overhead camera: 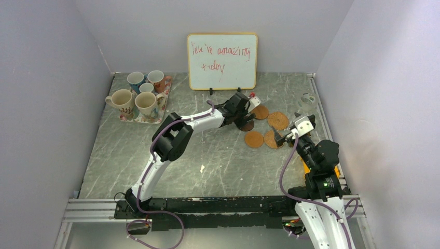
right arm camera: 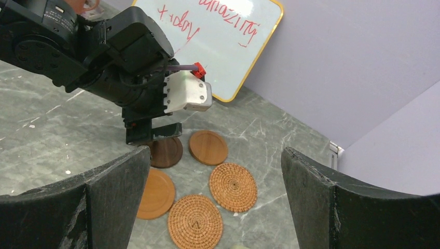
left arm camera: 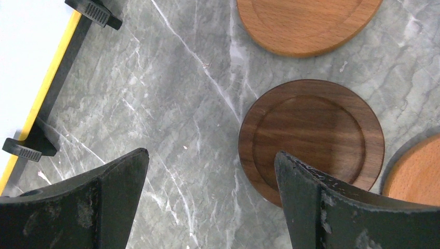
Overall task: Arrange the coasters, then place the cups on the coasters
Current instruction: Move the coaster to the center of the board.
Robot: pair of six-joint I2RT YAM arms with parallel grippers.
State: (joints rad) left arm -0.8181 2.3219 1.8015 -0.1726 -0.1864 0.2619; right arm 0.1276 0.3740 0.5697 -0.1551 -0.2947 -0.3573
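Observation:
Five coasters lie grouped at the right back of the table: a dark brown coaster (overhead camera: 248, 126) (left arm camera: 311, 137) (right arm camera: 166, 151), two smooth tan ones (overhead camera: 260, 111) (overhead camera: 253, 138) and two woven ones (overhead camera: 278, 120) (overhead camera: 271, 138). My left gripper (left arm camera: 211, 154) (overhead camera: 243, 120) hangs open just over the table, its right finger above the dark coaster's near edge, holding nothing. My right gripper (right arm camera: 216, 151) (overhead camera: 283, 139) is open and empty, raised beside the group, looking over a woven coaster (right arm camera: 233, 187). The cups (overhead camera: 147, 104) stand together on a floral tray (overhead camera: 129, 117) at the back left.
A whiteboard (overhead camera: 222, 61) (left arm camera: 21, 57) leans on its black feet at the back, close behind the left gripper. A small pale object (overhead camera: 309, 98) lies in the back right corner. Walls close in on three sides, with a metal rail along the front edge.

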